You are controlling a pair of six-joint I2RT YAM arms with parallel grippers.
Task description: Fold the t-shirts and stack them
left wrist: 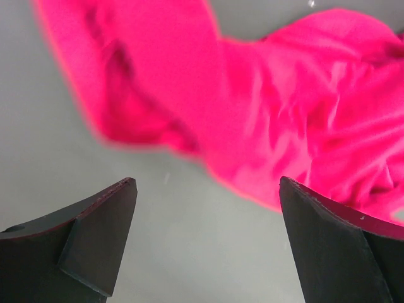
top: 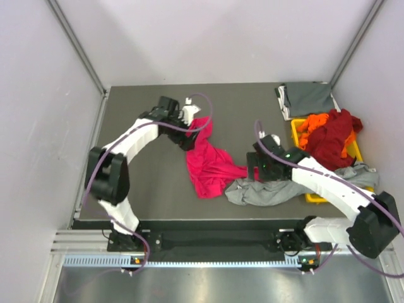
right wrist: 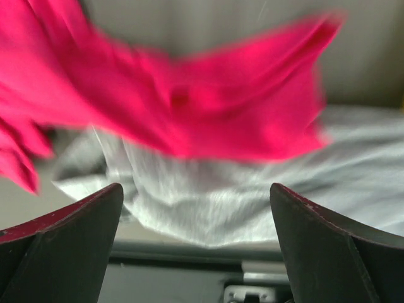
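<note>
"Here, what could have gone wrong from this position?" asked the student.

"Two faults were likely," the instructor replied. "The magenta t-shirt [top: 208,161] lay crumpled on the table [top: 151,189], and its lower right edge overlapped the light grey t-shirt [top: 265,189]. The right gripper [top: 257,165], fingers apart and holding nothing, hung just beside that edge. A closure there would probably have pinched both shirts together and dragged the grey one along. The left gripper [top: 187,137], likewise spread wide and empty, stood at the top end of the magenta t-shirt. A pinch into bunched cloth there, rather than a single hem, would have carried the wrinkles into the fold."

"And where did the shirt sit relative to each tool?"

"In the left wrist view its edge lay just beyond the fingertips, with bare table between them. In the right wrist view it appeared blurred beyond the tips, over the grey cloth. Well to the right of the magenta t-shirt, the yellow bin [top: 297,124] held an orange t-shirt [top: 309,129] and a dark red t-shirt [top: 331,137]. A folded dark grey t-shirt [top: 306,98] lay farther off still."
</note>
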